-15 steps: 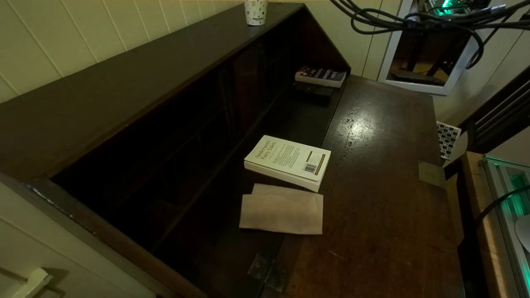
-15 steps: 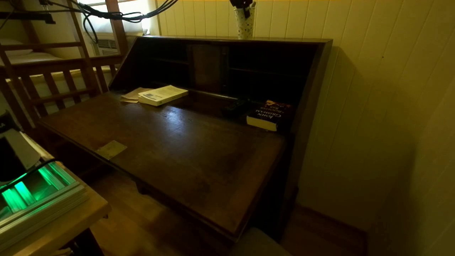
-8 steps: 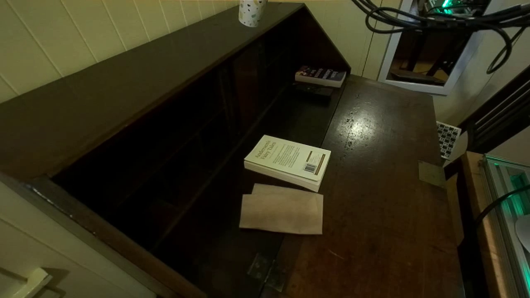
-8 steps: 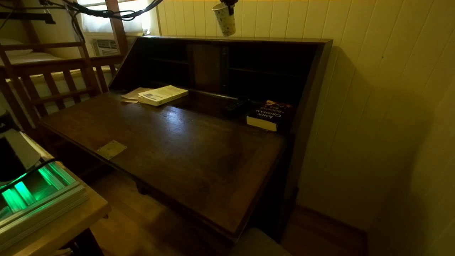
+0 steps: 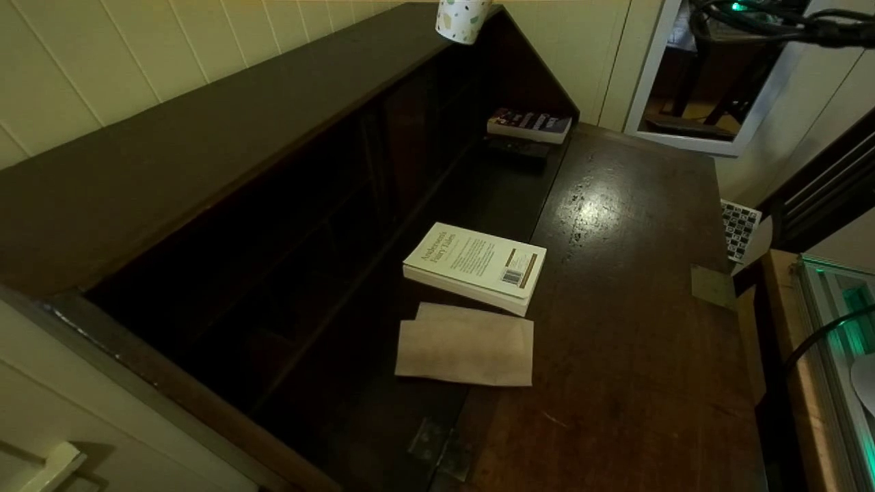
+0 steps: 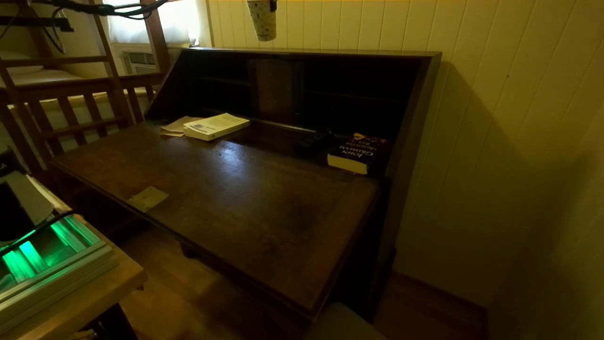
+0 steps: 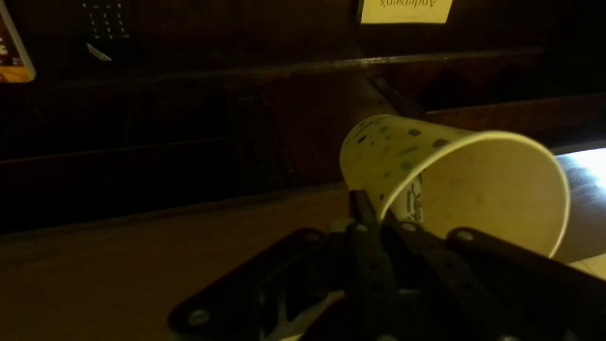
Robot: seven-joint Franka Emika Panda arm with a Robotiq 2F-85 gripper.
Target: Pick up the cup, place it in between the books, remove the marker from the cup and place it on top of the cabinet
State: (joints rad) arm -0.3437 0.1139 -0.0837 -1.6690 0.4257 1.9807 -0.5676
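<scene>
In an exterior view, you look steeply down from above one end of the cabinet (image 5: 225,130), along its length. In an exterior view, you look from well back, in front, obliquely across the desktop (image 6: 236,198) toward the panelled wall (image 6: 354,28). Both exterior views share the cabinet, white book (image 5: 472,263) and dark book (image 5: 530,125). From the wrist, you look down past the gripper (image 7: 376,210), close into the cup (image 7: 473,184), sharing parts of both books.

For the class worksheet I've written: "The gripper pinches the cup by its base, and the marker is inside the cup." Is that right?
Not quite: the gripper pinches the cup by its rim, not its base, as the wrist view shows. The marker is inside the cup, as you wrote.
</scene>
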